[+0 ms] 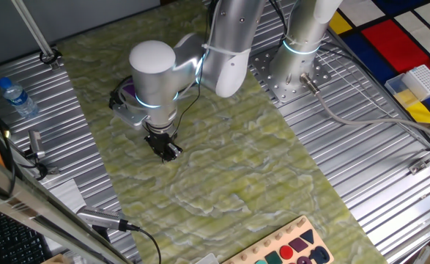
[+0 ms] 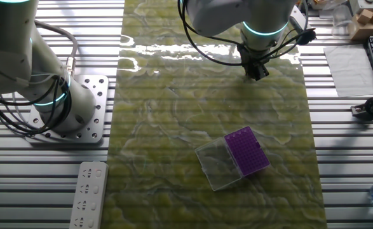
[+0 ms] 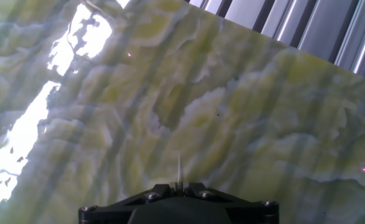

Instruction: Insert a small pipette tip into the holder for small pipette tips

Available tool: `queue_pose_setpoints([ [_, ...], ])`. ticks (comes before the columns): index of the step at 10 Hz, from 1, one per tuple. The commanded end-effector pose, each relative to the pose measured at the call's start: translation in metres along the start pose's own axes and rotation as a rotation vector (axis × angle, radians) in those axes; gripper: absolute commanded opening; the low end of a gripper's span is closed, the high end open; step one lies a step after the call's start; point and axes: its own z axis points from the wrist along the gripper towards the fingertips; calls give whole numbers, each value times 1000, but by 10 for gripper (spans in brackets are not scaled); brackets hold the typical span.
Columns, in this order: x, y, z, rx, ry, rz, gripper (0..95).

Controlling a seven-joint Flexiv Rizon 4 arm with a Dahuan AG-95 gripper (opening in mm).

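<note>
In the hand view my gripper [image 3: 179, 185] is shut on a small pipette tip [image 3: 180, 169], a thin whitish sliver that points out from between the fingers over the green marbled mat [image 3: 232, 112]. The other fixed view shows the gripper [image 2: 255, 74] near the mat's far edge. The holder for small pipette tips [image 2: 246, 151], a flat purple square box dotted with holes, lies well away toward the near side, its clear cover piece [image 2: 219, 164] open beside it. In one fixed view the arm hides most of the holder [image 1: 129, 91]; the gripper [image 1: 170, 152] hangs over bare mat.
My own base [image 2: 53, 108] and a white power strip [image 2: 88, 194] stand left of the mat. A water bottle [image 1: 18, 97] lies on the ribbed metal table. A white gridded rack [image 1: 424, 79] sits far right. A wooden shape board [image 1: 288, 249] lies at the mat's near end.
</note>
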Motion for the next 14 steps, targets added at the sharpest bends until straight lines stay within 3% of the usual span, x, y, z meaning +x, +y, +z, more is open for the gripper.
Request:
queue_pose_setpoints([
  [1,0,0,1,0,1,0,0],
  [4,-2,-2,-9,-2,14,-2,0],
  [6,-7,-6,-23,0,28,-8,0],
  [8,-12,-16,-39,33,67,-71,0],
  [10,-14,-27,-46,43,81,-109,0],
  [14,-14,-33,-53,59,99,-137,0],
])
